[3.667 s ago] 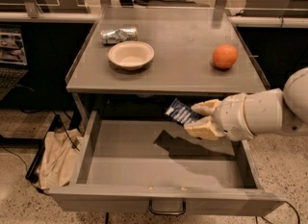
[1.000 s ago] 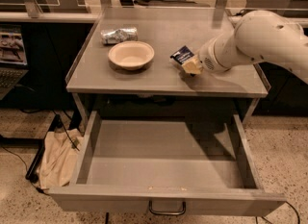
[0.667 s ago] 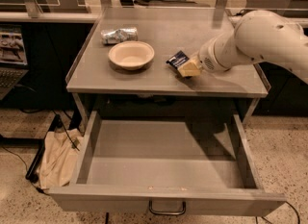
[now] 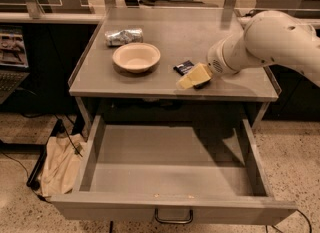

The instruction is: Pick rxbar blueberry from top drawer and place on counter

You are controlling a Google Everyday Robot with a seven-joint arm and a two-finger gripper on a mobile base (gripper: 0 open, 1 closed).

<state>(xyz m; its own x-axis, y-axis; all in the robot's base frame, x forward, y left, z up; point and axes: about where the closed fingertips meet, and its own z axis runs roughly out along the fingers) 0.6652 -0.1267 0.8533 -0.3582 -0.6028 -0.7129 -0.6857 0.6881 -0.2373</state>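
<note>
One small navy-blue snack bar (image 4: 183,67) lies on the flat grey desk (image 4: 165,34), right of the round cream bowl (image 4: 136,57). The yellowish gripper (image 4: 193,79) sits just beside it; it is open and grips nothing. The wide grey drawer (image 4: 170,164) stands open.

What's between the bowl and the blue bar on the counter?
Only bare counter, seen in the camera view, lies between bowl and bar. The claw is just beside the bar.
</note>
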